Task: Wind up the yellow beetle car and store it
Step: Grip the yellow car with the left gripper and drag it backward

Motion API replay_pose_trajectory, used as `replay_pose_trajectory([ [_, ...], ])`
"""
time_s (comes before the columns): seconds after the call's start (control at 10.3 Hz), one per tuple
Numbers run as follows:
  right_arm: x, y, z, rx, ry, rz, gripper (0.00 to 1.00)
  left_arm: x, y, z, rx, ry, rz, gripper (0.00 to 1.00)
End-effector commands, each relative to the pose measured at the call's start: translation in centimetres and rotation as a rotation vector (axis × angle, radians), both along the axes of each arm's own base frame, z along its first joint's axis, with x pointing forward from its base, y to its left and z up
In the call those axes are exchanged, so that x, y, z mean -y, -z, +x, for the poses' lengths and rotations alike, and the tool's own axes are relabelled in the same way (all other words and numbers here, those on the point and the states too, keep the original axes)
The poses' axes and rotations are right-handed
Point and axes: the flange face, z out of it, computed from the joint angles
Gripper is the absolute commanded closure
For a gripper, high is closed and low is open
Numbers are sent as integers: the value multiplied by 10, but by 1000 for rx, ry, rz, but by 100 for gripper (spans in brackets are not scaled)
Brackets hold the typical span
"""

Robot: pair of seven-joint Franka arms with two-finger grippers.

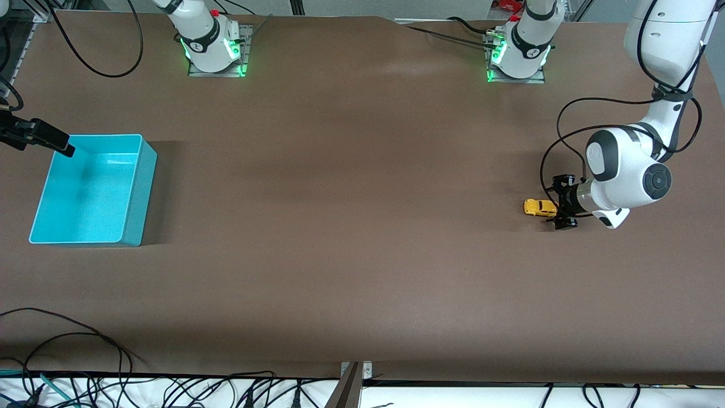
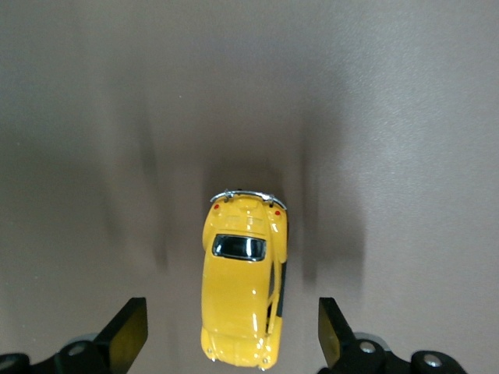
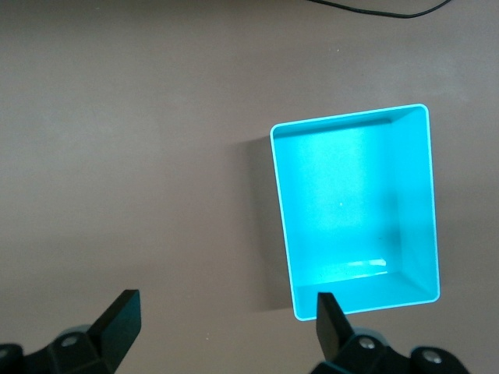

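The yellow beetle car (image 1: 540, 207) stands on the brown table near the left arm's end. It is a small rounded toy with dark windows (image 2: 239, 247). My left gripper (image 1: 559, 204) is low at the car, open, one finger (image 2: 129, 336) on each side of the car's one end (image 2: 238, 335), with a gap on both sides. The turquoise bin (image 1: 148, 187) sits at the right arm's end, with nothing in it (image 3: 343, 202). My right gripper (image 1: 59, 144) hangs open over the bin's corner, nothing between its fingers (image 3: 226, 312).
Both arm bases (image 1: 215, 51) (image 1: 518, 54) stand along the table edge farthest from the camera. Loose black cables (image 1: 68, 340) lie at the edge nearest the camera. Bare brown tabletop (image 1: 351, 198) stretches between the car and the bin.
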Motion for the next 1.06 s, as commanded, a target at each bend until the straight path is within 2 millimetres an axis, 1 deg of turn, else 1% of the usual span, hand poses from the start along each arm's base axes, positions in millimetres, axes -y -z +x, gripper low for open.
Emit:
replay_pose_trajectory([
  [0.0, 2, -9, -1, 3, -4, 18, 0, 2, 5, -13, 45, 17, 4, 3],
  [0.1, 2, -9, -1, 3, -4, 18, 0, 1, 6, -14, 46, 17, 5, 5],
  [0.19, 2, -9, -1, 3, -4, 18, 0, 1, 6, -14, 46, 13, 4, 22],
  [0.29, 2, -9, -1, 3, -4, 18, 0, 0, 4, -13, 52, 6, 0, 55],
  [0.39, 2, -9, -1, 3, -3, 18, 0, 0, 3, -11, 52, 5, -1, 78],
  [0.48, 2, -9, -1, 3, -4, 18, 0, 0, 3, -12, 50, 5, -1, 96],
  [0.58, 2, -9, -1, 3, -4, 18, 0, 0, 3, -11, 50, 5, -2, 100],
  [0.68, 2, -9, -1, 3, -4, 18, 0, 0, 1, -10, 54, 1, -1, 100],
  [0.77, 2, -9, -1, 3, -4, 18, 0, 7, -1, -10, 49, -2, -3, 100],
  [0.87, 2, -9, -1, 3, -3, 18, 0, 27, -8, -8, 56, -7, -13, 100],
  [0.97, 3, -9, -1, 3, -3, 18, 0, 52, -16, -6, 54, 1, -29, 100],
])
